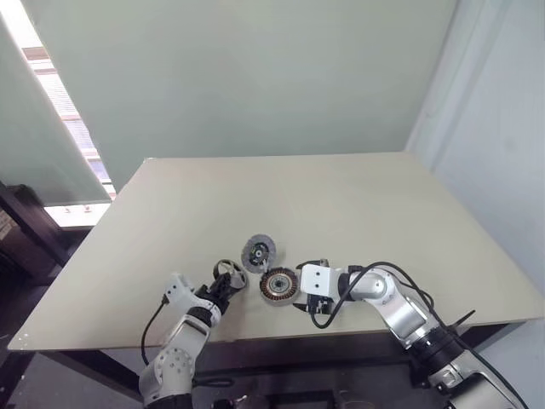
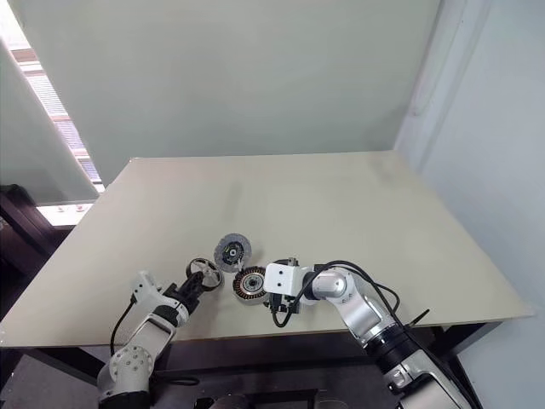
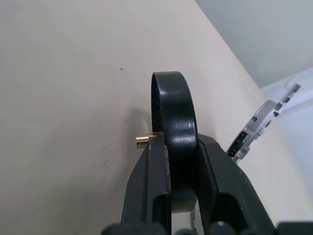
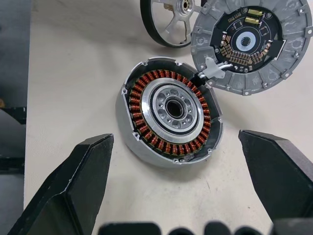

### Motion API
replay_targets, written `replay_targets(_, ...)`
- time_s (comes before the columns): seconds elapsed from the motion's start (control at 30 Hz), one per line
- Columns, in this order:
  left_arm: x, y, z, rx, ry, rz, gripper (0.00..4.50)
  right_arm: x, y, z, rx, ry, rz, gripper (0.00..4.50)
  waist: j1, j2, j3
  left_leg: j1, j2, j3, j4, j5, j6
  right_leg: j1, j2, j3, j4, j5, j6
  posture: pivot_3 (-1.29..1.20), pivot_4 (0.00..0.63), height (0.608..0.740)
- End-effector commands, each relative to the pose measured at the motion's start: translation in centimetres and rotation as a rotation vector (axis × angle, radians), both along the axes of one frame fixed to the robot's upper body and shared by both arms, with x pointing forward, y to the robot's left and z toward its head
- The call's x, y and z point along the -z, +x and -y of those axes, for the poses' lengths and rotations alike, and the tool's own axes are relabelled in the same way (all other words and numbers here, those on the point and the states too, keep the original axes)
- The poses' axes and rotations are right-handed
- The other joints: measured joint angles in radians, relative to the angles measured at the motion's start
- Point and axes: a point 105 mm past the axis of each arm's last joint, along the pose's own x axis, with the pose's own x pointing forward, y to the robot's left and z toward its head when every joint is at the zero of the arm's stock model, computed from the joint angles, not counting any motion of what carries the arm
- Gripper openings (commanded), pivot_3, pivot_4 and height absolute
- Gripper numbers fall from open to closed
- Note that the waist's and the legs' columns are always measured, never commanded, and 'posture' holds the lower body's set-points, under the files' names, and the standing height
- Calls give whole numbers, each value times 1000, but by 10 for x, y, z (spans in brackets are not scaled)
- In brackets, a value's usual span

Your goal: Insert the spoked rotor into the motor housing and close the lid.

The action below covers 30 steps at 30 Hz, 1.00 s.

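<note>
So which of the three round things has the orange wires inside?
The motor housing, with copper windings ringing its silvery hub. The lid is grey; the spoked rotor is an open ring.

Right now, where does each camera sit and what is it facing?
Head pair: looks down over the table; both arms in front.
Left wrist: along the left gripper, its fingers closed on the spoked rotor.
Right wrist: between open fingers at the motor housing and lid.
Shared: rotor, housing, lid.
</note>
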Motion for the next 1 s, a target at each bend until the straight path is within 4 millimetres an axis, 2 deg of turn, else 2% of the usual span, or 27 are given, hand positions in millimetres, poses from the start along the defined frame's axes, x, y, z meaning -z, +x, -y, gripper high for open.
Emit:
replay_targets(0.03, -14, -5, -6, -24, -59, 63, 312, -18, 4, -2, -1, 37, 61, 4500, 0, -1, 0, 0, 0, 0, 0, 0, 0, 0, 0, 0, 0, 0, 0, 0, 0, 740)
replay_targets(0.3, -36, -29, -4, 45, -338, 183, 312, -14, 3, 2, 6, 23, 61, 4500, 1, -2, 1, -2, 0, -1, -1, 0, -1, -1, 0, -1, -1, 0, 0, 0, 0, 740)
replay_targets(0.43, -44, -39, -1, 81, -387, 206, 312, -12, 4, 8, 20, 18, 56, 4500, 1, -3, 1, -1, 0, -1, 1, -2, -4, -2, -1, -1, -1, 0, 0, 0, 0, 740)
replay_targets(0.53, -46, -46, 9, 127, -438, 193, 312, -9, 3, 14, 47, 23, 39, 4500, 1, -4, 1, -1, 0, -1, 1, -3, -4, -2, -1, -1, -2, 0, 0, 0, 0, 740)
replay_targets(0.7, -46, -57, 39, 271, -523, 150, 312, -5, 1, 24, 81, 19, 23, 4500, 1, -4, 1, -2, 0, -1, 1, -3, -4, -2, -1, -1, -2, 0, 0, 0, 0, 740)
replay_targets(0.77, -46, -58, 47, 302, -537, 139, 312, -4, 1, 26, 91, 17, 21, 4500, 1, -4, 1, -2, 0, -1, 1, -3, -4, -2, -1, -1, -2, 0, 0, 0, 0, 740)
replay_targets(1.0, -46, -40, 67, 357, -552, 136, 312, -2, -4, 34, 129, 9, 9, 4500, 1, -4, 1, -1, 0, -1, 1, -3, -4, -2, -1, -1, -2, 0, 0, 0, 0, 740)
